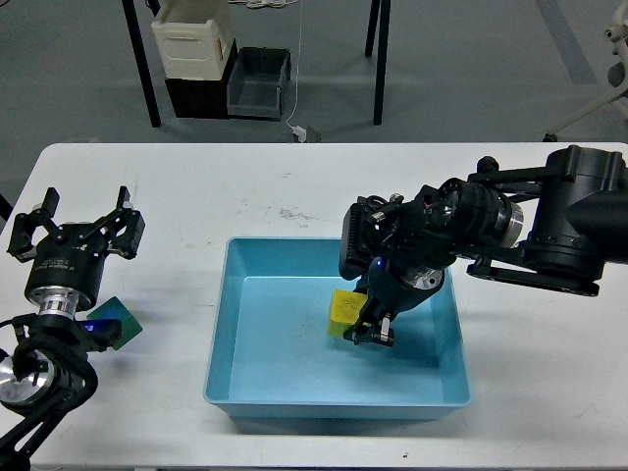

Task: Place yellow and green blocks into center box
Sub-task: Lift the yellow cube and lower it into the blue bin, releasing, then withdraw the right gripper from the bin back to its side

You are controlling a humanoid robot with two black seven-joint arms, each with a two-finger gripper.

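The blue box sits in the middle of the white table. My right gripper reaches down into the box and is letting go of the yellow block, which is low over the box floor near its middle. My left gripper is open and empty at the table's left side. The green block lies on the table just right of and below the left gripper's wrist, partly hidden by the arm.
The right arm stretches over the table's right part and the box's back right corner. Beyond the table's far edge stand table legs, a cream crate and a grey bin on the floor.
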